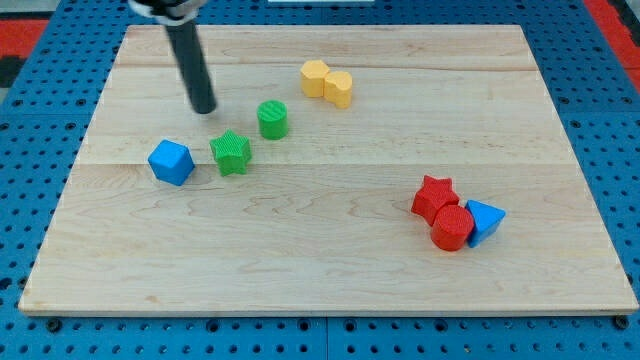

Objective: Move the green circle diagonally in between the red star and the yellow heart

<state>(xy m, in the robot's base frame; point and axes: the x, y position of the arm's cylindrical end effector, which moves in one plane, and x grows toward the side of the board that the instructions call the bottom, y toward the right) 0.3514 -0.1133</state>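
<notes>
The green circle point(272, 119) is a short green cylinder left of the board's middle, toward the view's top. The yellow heart point(328, 83) lies up and to the right of it. The red star point(435, 196) lies at the lower right, touching a red cylinder point(452, 228). My tip point(204, 108) rests on the board to the left of the green circle, a little apart from it, and above the green star point(231, 153).
A blue cube-like block point(171, 162) sits left of the green star. A blue triangle point(485, 220) touches the red cylinder's right side. The wooden board point(320, 280) lies on a blue pegboard point(40, 100).
</notes>
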